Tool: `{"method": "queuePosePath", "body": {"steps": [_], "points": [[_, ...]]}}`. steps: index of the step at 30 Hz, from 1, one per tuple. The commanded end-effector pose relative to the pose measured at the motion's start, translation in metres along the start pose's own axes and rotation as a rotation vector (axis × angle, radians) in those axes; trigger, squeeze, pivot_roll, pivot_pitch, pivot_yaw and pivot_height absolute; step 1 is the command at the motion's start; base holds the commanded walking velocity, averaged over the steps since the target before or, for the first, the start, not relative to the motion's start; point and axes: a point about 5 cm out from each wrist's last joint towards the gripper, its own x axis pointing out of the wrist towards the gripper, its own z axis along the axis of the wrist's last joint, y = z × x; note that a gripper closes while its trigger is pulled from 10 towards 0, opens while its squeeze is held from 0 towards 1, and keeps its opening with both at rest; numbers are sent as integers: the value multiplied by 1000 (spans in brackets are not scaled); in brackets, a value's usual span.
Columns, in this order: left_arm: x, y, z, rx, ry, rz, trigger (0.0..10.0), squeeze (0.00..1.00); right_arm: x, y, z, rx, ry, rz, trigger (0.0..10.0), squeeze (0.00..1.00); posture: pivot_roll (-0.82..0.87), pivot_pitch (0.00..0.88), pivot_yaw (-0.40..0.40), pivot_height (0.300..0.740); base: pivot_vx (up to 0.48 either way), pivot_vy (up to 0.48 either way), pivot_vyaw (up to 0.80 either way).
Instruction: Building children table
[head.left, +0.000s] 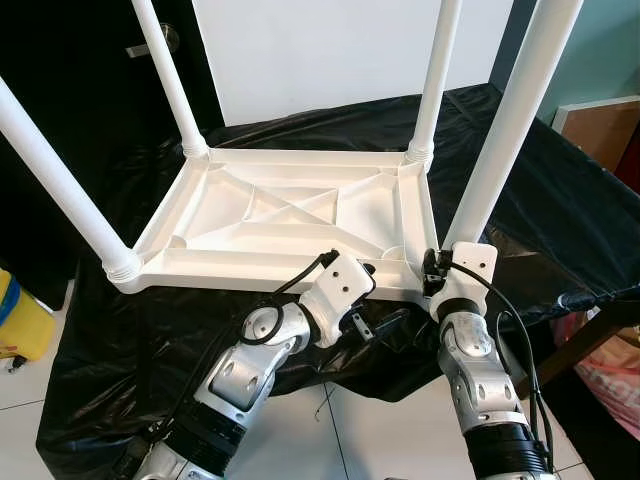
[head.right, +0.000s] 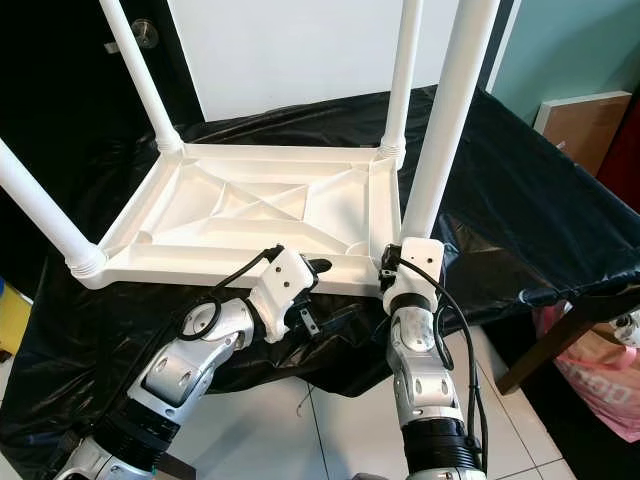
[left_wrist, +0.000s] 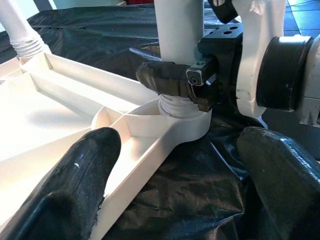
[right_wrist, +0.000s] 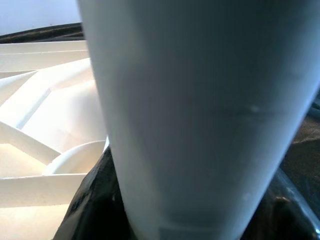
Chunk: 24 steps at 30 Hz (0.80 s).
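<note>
Upside down on a black sheet (head.left: 560, 200), the white tabletop (head.left: 290, 215), ribbed underside up so legs can go into corner sockets. Right gripper (left_wrist: 175, 80) pinching the near-right leg (head.left: 505, 120) just above its socket (left_wrist: 182, 122), likely to steady or seat it upright. Left gripper (left_wrist: 175, 185) spread wide, one finger over the tabletop's near rim, the other over the sheet, just beside that socket, seemingly ready to brace. Three other legs (head.left: 170, 80) already standing.

Bright, even light; right wrist view seemingly defocused.
</note>
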Motion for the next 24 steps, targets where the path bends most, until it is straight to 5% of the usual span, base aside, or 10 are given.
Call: {"method": "queuePosePath", "body": {"steps": [1,2,16,17,20,21,24], "points": [[1,0,-2,11,22,-3,10000,0,-4,10,-1,34,6,51,10000,24,-182,55,6,740,0,0,0],[1,0,-2,11,22,-2,10000,0,-3,7,2,27,-11,56,10000,1000,-182,58,4,740,0,0,0],[0,-1,-4,5,26,1,10000,0,-8,-23,16,10,-58,300,10000,1000,-198,67,9,740,0,0,0],[0,-1,-4,5,26,-1,10000,0,-9,-26,16,2,-50,360,10000,384,-202,67,11,740,0,0,0],[0,0,-4,6,26,-1,10000,0,-10,-28,16,-2,-45,398,10000,384,-203,67,12,740,0,0,0],[1,0,-4,6,25,-3,10000,0,-10,-31,15,-20,-28,468,10000,0,-206,66,12,740,0,0,0],[1,0,-4,7,25,-4,10000,0,-10,-33,14,-32,-17,511,10000,0,-206,66,12,740,0,0,0]]}}
